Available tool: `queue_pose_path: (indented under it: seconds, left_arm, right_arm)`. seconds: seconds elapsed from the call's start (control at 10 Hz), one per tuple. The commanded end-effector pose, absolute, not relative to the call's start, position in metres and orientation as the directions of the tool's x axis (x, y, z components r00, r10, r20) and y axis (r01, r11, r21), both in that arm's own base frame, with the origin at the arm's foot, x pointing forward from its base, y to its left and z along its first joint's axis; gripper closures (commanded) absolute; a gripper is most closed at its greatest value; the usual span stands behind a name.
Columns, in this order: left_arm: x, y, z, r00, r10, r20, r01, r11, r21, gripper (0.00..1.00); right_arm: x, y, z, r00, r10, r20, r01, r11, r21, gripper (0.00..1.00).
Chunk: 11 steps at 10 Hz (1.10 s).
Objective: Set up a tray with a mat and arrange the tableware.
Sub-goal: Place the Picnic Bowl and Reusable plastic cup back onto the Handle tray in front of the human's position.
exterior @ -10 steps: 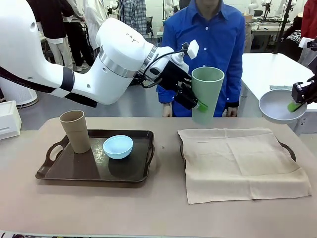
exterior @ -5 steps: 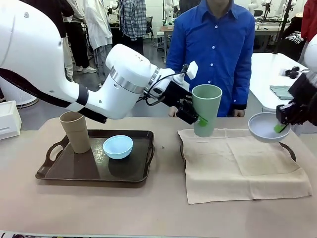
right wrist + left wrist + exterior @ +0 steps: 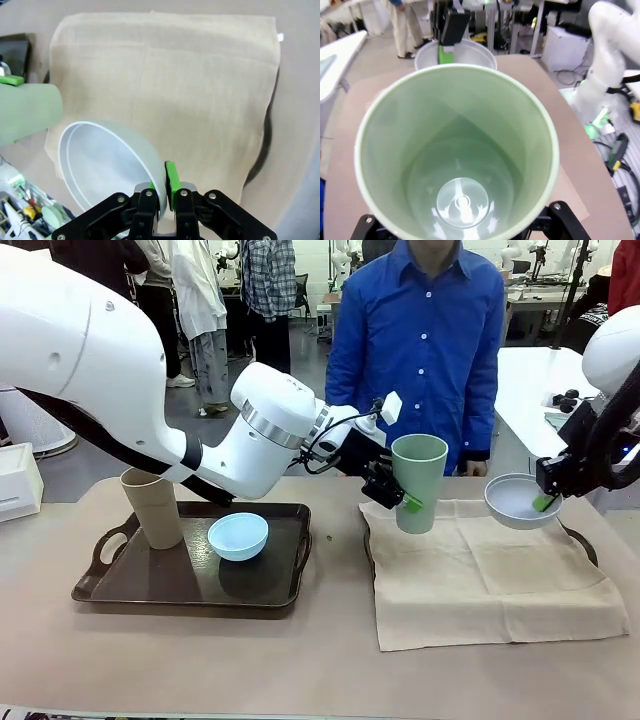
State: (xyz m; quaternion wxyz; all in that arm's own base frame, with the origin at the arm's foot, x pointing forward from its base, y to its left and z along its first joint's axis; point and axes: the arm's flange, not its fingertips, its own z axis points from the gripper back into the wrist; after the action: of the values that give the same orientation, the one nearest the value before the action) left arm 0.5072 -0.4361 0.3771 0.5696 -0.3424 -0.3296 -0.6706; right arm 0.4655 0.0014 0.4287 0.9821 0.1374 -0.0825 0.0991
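Left gripper (image 3: 411, 498) holds its jaws wide apart; right gripper (image 3: 545, 503) jaws pinched tight.

A tan tabletop (image 3: 300, 680) spreads across the front view. At its far side, close to the edge, stands a person in a blue button shirt (image 3: 420, 330). A white box (image 3: 18, 485) sits beyond the tabletop's left end. Behind on the right is a white table (image 3: 525, 380) with small dark items (image 3: 568, 398) on it. Farther back, other people (image 3: 205, 300) stand on a grey floor (image 3: 70, 475).
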Motion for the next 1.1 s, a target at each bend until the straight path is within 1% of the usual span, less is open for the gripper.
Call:
queue_pose_path:
  seconds: [0.0, 0.4, 0.7, 1.0]
  left_arm:
    - [0.517, -0.444, 0.368, -0.155, -0.506, 0.849, 0.986, -0.130, 0.103, 0.16]
    - [0.526, -0.457, 0.343, -0.195, -0.520, 0.832, 0.979, -0.158, 0.131, 0.16]
    - [0.531, -0.468, 0.331, -0.233, -0.521, 0.821, 0.969, -0.197, 0.149, 0.16]
    - [0.534, -0.469, 0.324, -0.245, -0.530, 0.812, 0.966, -0.201, 0.160, 0.16]
  right_arm:
    - [0.487, -0.009, 0.413, 0.958, 0.185, 0.219, -0.246, 0.922, 0.298, 0.93]
    - [0.503, -0.020, 0.382, 0.959, 0.176, 0.221, -0.242, 0.917, 0.317, 0.93]
    - [0.506, -0.023, 0.363, 0.962, 0.174, 0.213, -0.236, 0.920, 0.314, 0.93]
    - [0.509, -0.022, 0.343, 0.965, 0.170, 0.199, -0.226, 0.924, 0.309, 0.93]
